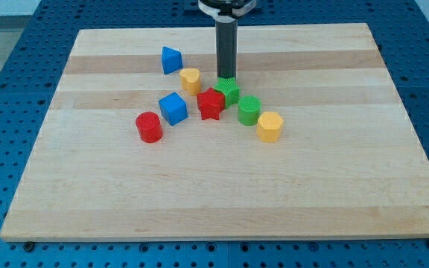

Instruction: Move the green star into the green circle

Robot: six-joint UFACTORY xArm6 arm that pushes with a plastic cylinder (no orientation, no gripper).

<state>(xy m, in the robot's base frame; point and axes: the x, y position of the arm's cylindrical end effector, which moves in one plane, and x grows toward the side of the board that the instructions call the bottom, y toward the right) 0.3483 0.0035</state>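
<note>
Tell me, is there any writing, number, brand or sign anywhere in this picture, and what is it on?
None: no word, number or sign can be read here.
The wooden board is bare wood grain.
The blocks, such as the green star, green circle and red star, carry no marks.
My tip, just behind the green star, is on a plain dark rod.
The blue perforated table shows only holes.

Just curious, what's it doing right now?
My tip at green star's top edge. Green circle just lower right. Red star touching left.

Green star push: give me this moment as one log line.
tip at green star top edge | green circle lower right, close | red star touching star's left
</note>
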